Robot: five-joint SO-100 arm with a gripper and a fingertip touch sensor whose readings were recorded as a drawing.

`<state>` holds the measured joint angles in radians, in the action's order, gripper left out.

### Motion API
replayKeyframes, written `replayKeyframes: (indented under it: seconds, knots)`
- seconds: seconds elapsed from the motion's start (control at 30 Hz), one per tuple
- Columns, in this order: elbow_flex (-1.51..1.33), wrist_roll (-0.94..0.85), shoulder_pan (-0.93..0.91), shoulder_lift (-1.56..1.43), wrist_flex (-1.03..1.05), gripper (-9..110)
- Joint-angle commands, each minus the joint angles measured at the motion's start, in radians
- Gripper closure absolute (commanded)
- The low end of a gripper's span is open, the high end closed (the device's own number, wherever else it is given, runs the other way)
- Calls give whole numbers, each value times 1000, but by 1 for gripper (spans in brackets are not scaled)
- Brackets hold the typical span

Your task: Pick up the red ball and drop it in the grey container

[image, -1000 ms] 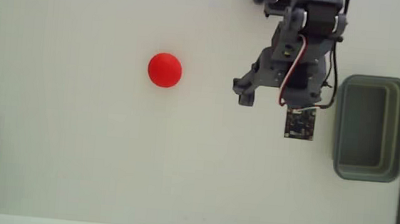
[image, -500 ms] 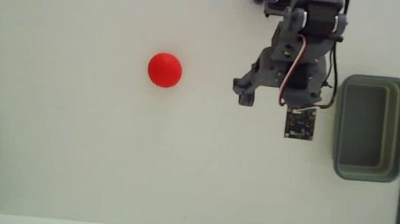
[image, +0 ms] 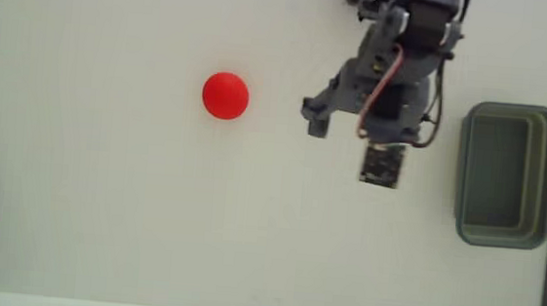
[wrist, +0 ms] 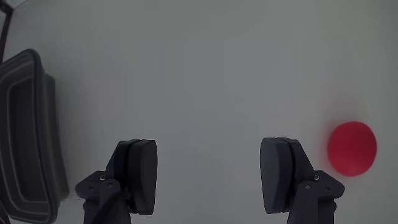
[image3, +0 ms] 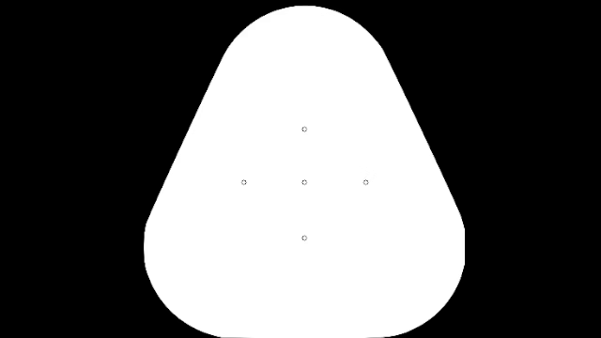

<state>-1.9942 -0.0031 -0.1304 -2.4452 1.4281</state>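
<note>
From the fixed view I see the grey container point(image: 505, 175) at the right edge of the white table point(image: 151, 222), with nothing inside it. The red ball point(image: 225, 95), smooth and matte, lies well to the container's left, past the arm. My gripper point(image: 339, 129) sits between the two; its tips are hard to make out here.

On the wrist view the fingers point(wrist: 140, 174) stand spread with nothing between them. The container's point(wrist: 28, 124) interior looks bare, and the ball point(wrist: 352, 149) sits beyond the far finger.

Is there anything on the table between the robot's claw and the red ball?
No. In the fixed view, only bare white table lies between the end effector and the red ball.
</note>
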Motion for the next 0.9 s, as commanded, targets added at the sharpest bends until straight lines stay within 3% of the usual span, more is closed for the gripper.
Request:
replayKeyframes:
  seconds: [0.0,0.87]
  knots:
    - [-5,3,-41,-35,2,-9]
    - [-5,3,-293,-35,2,-9]
